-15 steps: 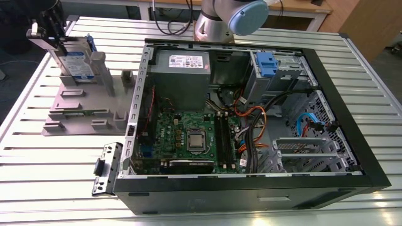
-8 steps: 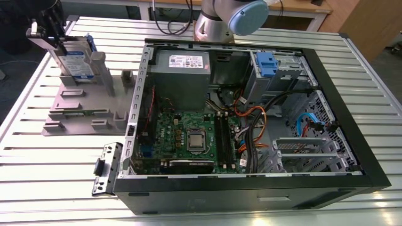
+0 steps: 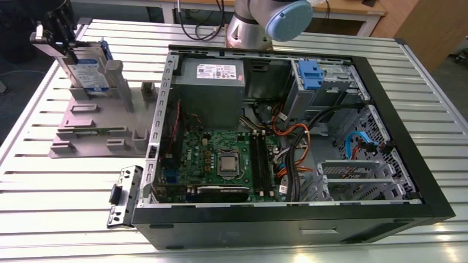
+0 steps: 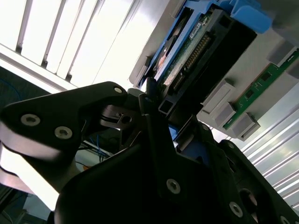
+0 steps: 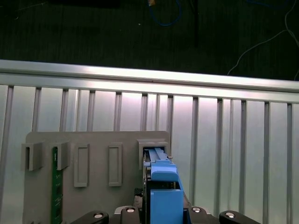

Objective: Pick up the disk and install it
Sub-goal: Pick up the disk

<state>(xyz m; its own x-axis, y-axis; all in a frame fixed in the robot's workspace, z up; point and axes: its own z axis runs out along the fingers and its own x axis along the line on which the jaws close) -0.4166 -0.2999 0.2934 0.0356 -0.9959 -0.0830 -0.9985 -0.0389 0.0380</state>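
The disk (image 3: 87,72) stands on edge in a slot of the grey plastic stand (image 3: 95,129), at the stand's far end, toward the exterior view's left. Its white-and-blue label shows in the exterior view. A blue bracket (image 5: 163,198) runs round its edges. In the first wrist view the bracket is seen end-on, sitting in the slot between two upright posts. The second wrist view shows the disk's connector end and the green circuit board on one face.

The gripper (image 3: 62,41) is at the disk's upper edge. In both wrist views its black links lie on either side of the blue bracket. The jaws straddle the disk, but I cannot tell whether they pinch it or only stand round it.

A green memory module (image 5: 57,186) sits in another slot of the same stand, well apart from the disk. The stand rests on the slatted metal bench (image 3: 44,181).

Just beside the stand, toward the exterior view's right, an open computer case (image 3: 292,227) lies on its side. Inside it are a green motherboard (image 3: 219,159), a grey metal box with a white sticker (image 3: 212,87), a bundle of orange and black cables (image 3: 292,148) and a blue carrier (image 3: 310,74) in a bay at the far end. A small black bracket (image 3: 123,196) is just beside the case's near corner. The arm's base (image 3: 252,24) rises at the bench's far edge, behind the case.
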